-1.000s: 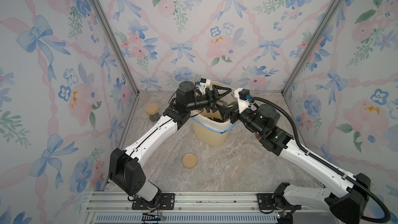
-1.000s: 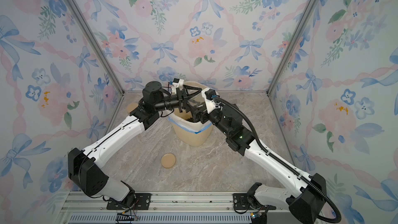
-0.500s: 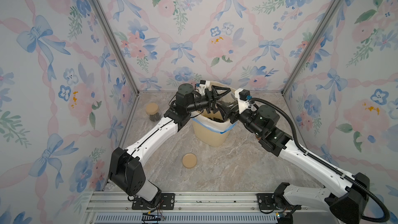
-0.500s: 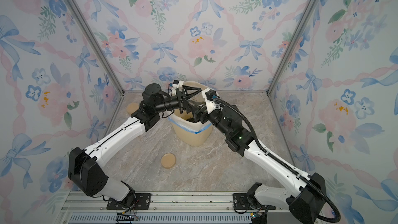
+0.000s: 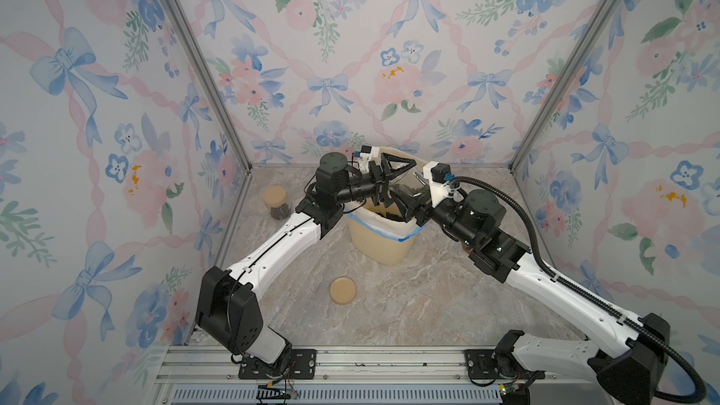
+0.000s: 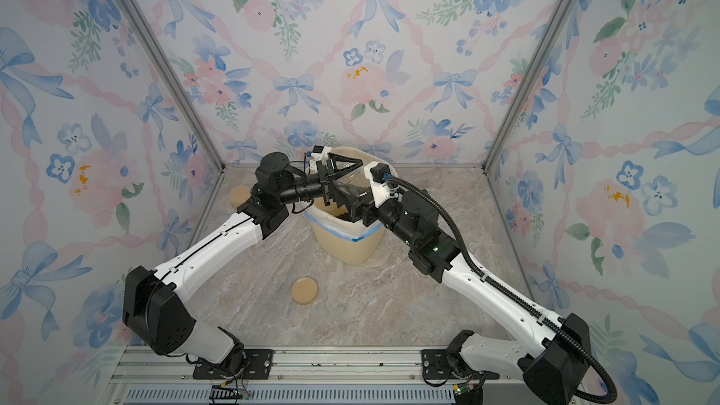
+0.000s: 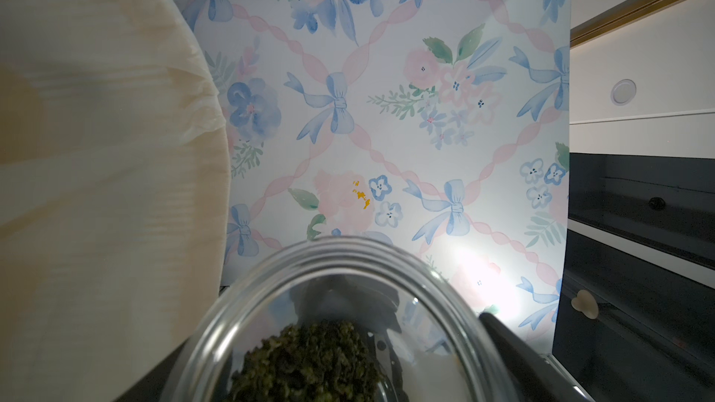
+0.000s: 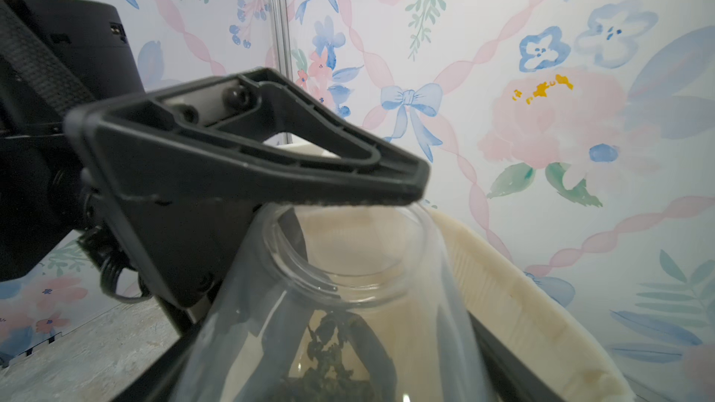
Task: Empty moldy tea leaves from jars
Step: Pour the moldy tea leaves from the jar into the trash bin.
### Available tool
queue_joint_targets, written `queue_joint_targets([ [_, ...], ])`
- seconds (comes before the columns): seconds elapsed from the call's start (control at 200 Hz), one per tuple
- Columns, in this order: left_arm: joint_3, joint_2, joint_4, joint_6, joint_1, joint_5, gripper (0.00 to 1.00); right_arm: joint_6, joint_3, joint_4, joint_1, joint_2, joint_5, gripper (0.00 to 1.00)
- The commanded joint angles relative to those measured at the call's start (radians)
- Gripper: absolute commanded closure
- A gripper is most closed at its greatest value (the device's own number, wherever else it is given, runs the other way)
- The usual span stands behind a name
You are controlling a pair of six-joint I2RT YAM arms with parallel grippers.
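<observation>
The main risk is the glass slipping. The jar is carried by the right gripper alone, jaws clamped on its base end, and smooth glass tipped mouth-down could slide out and drop into the bin (jar and leaves together).

A second risk sits at the mouth. The left gripper has its jaws wide apart and holds nothing. Its upper finger lies along the rim of the jar's mouth in the right wrist view and seems to touch it, though the angle does not settle that. If the jar is rolled before that finger clears, the rim could catch and jolt the grip. Shreds could also bounce off the finger onto the floor beyond the bin's edge.

The moldy tea leaves form a dark heap inside the jar, at the bottom centre of the left wrist frame, with the open mouth facing that camera. In both top views the jar hangs at the centre of the frame, above the bin's opening and between the two grippers. A lidded jar stands left of centre, and a loose lid lies below the bin.
</observation>
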Motion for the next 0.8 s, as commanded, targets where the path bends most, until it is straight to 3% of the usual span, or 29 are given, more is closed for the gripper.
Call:
queue_joint_targets([
  [0.0,-0.008,-0.044,0.046,0.028,0.028,0.007,0.02,0.058,0.053,0.044,-0.022,-0.039,-0.028,0.41],
  [0.225,0.017,-0.047,0.026,0.057,0.086,-0.016,0.02,0.11,0.084,0.02,-0.056,-0.057,-0.029,0.42],
  [0.465,0.075,-0.057,0.024,0.112,0.195,-0.058,0.02,0.145,0.199,-0.176,-0.098,-0.017,-0.043,0.41],
  [0.795,0.013,-0.129,-0.063,0.366,0.309,-0.186,0.02,0.215,0.425,-0.521,-0.126,0.149,-0.113,0.42],
])
